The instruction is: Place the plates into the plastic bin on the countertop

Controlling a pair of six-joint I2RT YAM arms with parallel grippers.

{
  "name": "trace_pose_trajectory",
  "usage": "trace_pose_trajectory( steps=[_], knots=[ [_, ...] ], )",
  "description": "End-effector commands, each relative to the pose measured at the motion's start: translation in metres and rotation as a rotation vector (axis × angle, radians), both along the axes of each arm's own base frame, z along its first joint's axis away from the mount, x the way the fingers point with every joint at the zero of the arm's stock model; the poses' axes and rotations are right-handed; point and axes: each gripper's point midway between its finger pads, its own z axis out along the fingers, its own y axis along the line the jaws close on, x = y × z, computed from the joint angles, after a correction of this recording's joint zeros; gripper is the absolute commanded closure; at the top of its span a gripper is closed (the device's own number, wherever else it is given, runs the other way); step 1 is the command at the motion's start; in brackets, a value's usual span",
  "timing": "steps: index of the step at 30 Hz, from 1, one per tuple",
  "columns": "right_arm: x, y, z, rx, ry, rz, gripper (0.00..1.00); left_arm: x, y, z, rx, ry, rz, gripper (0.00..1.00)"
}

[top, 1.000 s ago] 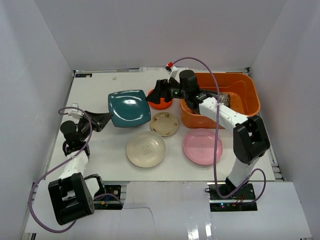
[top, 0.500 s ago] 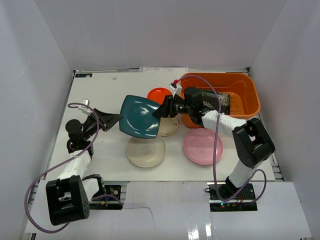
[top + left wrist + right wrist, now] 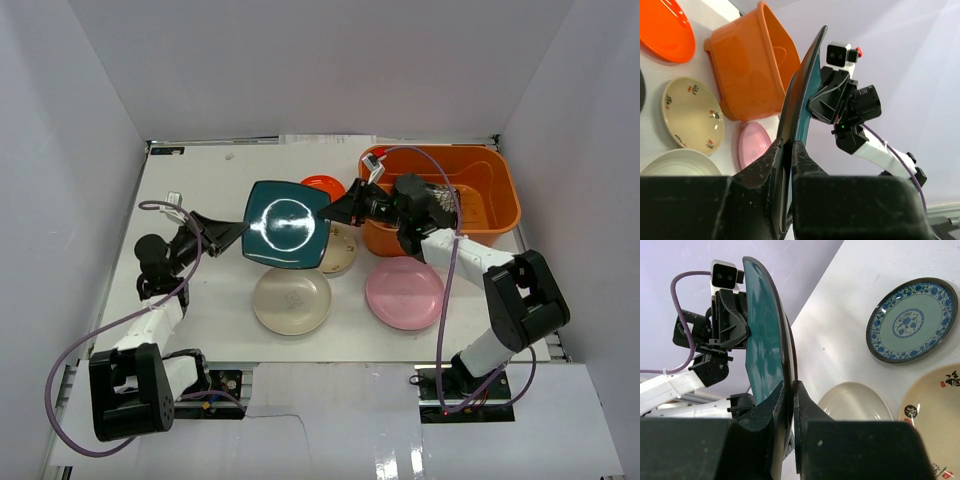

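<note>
Inspecting the scene found the teal plate [image 3: 285, 223] lifted off the counter [image 3: 200, 180], roughly level, glazed face toward the overhead camera, hanging between both arms approx. mid-counter. Left hand [image 3: 238, 235] was clamped on the plate's left edge, one finger each side of the rim per left wrist view. Right hand [image 3: 338, 212] was clamped on the opposite edge, likewise astride the rim. Plastic bin [image 3: 485, 200] sat at rear right of the counter; the teal plate hung to its left.

Orange-red plate [image 3: 322, 185] lay behind the teal plate, partly hidden by it. Tan plate [image 3: 340, 255] lay under its lower right edge, partly covered. Cream plate [image 3: 291, 298] and pink plate [image 3: 404, 292] lay toward the front, apart from each other. Blue-patterned plate [image 3: 912, 320] showed in right wrist view only, flat on the counter beside the tan plate.
</note>
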Motion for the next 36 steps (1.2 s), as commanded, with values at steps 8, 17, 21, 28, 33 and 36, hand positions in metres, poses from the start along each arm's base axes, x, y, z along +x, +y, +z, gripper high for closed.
trace_pose_trajectory(
  steps=[8,17,21,28,33,36],
  knots=[
    [0.039,-0.095,0.092,0.198,-0.141,-0.227,0.92,-0.002,-0.036,0.035,-0.025,-0.058,-0.155,0.54],
    [0.088,-0.227,0.083,0.156,-0.095,-0.528,0.92,0.007,-0.034,0.02,0.071,-0.024,-0.098,0.28],
    [0.111,-0.287,0.038,-0.038,-0.022,-0.735,0.92,0.011,-0.014,-0.02,0.273,0.099,0.052,0.26],
    [0.13,-0.34,0.003,-0.254,0.003,-0.944,0.92,-0.016,0.014,-0.106,0.528,0.331,0.123,0.2],
    [0.139,-0.347,-0.024,-0.329,0.061,-0.936,0.92,-0.024,0.027,-0.125,0.59,0.434,0.174,0.2],
    [0.142,-0.35,-0.048,-0.371,0.112,-0.924,0.92,-0.031,0.021,-0.133,0.62,0.452,0.158,0.2]
  ],
)
